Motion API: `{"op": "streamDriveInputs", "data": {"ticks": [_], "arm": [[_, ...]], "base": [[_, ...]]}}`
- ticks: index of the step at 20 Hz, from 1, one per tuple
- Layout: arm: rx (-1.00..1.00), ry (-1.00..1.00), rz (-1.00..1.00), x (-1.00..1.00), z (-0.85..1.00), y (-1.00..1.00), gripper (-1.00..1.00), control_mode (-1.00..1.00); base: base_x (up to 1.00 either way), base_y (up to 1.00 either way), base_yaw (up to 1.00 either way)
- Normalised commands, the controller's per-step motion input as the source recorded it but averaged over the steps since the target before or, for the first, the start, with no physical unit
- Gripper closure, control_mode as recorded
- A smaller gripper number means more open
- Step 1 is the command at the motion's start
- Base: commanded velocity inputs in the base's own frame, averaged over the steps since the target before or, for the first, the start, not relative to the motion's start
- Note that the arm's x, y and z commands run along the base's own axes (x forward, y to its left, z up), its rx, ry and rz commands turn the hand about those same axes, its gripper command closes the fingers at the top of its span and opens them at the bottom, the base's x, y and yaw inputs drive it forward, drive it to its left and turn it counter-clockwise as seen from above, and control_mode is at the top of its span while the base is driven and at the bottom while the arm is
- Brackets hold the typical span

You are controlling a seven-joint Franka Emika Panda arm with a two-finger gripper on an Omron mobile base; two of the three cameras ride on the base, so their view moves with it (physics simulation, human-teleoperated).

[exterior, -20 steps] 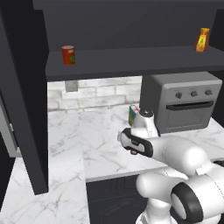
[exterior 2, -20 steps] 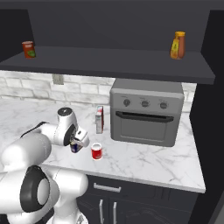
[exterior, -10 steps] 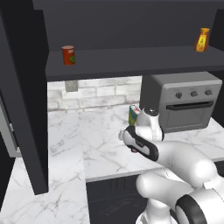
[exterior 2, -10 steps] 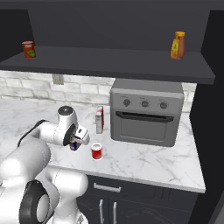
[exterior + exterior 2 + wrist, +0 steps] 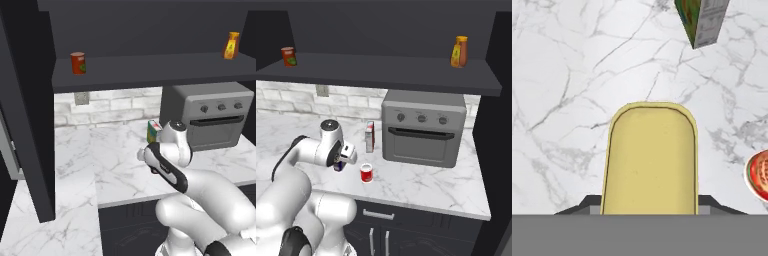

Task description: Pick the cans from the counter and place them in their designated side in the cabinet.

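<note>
Pincer (image 5: pixel 340 164) clenched on the boxy yellow-topped tin (image 5: pixel 651 157), low over the white marble tabletop (image 5: pixel 421 182). Short red white-topped can (image 5: pixel 366 173) sits just right of it. Dark cabinet shelf (image 5: pixel 381 67) above: neither can placed yet.

1. The white Franka arm with dark joints bends forward at the elbow, forearm low and reaching out from the base.
2. Its wrist turns the two-finger gripper (image 5: pixel 340 165) downward.
3. The small dark fingers (image 5: pixel 587 204) are drawn in close, clamped on the yellow-topped boxy tin (image 5: pixel 650 157).
</note>
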Motion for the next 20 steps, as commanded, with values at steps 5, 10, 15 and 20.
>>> {"op": "streamDriveInputs", "data": {"ticks": [5, 10, 15, 20], "arm": [[0.00, -0.05, 0.06, -0.23, 0.18, 0.00, 1.00, -1.00], [0.00, -0.04, 0.06, -0.24, 0.17, 0.00, 1.00, -1.00], [0.00, -0.04, 0.04, -0.24, 0.14, 0.00, 1.00, -1.00], [0.00, -0.06, 0.02, -0.26, 0.07, 0.00, 1.00, -1.00]], "base": [[0.00, 0.00, 0.00], [0.00, 0.00, 0.00], [0.00, 0.00, 0.00], [0.00, 0.00, 0.00]]}}
